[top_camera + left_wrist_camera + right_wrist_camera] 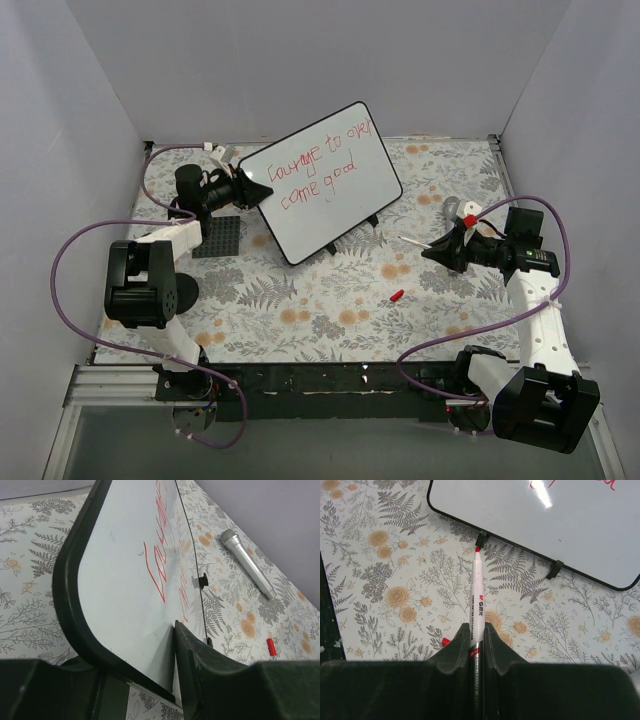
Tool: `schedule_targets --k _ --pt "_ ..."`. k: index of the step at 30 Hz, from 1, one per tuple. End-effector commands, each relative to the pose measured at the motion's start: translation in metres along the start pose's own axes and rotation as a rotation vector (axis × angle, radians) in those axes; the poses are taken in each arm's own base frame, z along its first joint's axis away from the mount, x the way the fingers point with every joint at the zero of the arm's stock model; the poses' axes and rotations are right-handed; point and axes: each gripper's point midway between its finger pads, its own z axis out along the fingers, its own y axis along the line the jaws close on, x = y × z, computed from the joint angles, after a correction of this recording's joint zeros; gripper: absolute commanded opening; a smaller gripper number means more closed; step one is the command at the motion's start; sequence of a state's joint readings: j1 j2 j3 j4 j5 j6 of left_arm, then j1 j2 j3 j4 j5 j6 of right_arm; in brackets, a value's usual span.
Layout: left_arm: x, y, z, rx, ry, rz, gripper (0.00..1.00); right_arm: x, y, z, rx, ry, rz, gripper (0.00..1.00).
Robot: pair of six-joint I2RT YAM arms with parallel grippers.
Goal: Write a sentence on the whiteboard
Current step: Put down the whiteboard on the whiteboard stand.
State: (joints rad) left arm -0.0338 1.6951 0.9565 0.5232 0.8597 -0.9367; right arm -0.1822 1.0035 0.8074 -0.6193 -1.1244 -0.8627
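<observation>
Left wrist view: whiteboard (125,595) rim lies between the jaws of left gripper (130,655), pinched or slack I cannot tell, sentence (157,570) just beyond; board judged light, stiff, slick-faced, best held by rim; right gripper (475,630) clamped on marker (478,590), tip toward board

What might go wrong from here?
1. The left gripper straddles an edge of the whiteboard, grip unclear; a sideways pull might tip or slide the board.
2. The right gripper holds the marker uncapped, tip toward the board; a stray move might smear the sentence.
3. The cap lies loose on the table and might get knocked away.
</observation>
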Motion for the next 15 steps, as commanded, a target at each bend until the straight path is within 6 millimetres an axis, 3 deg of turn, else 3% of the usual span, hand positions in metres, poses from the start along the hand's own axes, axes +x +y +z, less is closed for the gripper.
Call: schedule_targets --k 1,8,15 --pt "-0.007 0.011 -0.002 -0.039 -0.028 0.113 0.35 -0.003 -0.003 0.0 0.001 -0.01 -0.011 0.01" --pt "0.006 0.019 -0.006 -0.076 -0.029 0.142 0.36 -0.003 -0.003 0.0 0.002 -0.009 -0.011 0.01" --pt "0.004 0.016 -0.014 -0.089 -0.077 0.227 0.38 -0.002 -0.003 0.0 0.001 -0.007 -0.008 0.01"
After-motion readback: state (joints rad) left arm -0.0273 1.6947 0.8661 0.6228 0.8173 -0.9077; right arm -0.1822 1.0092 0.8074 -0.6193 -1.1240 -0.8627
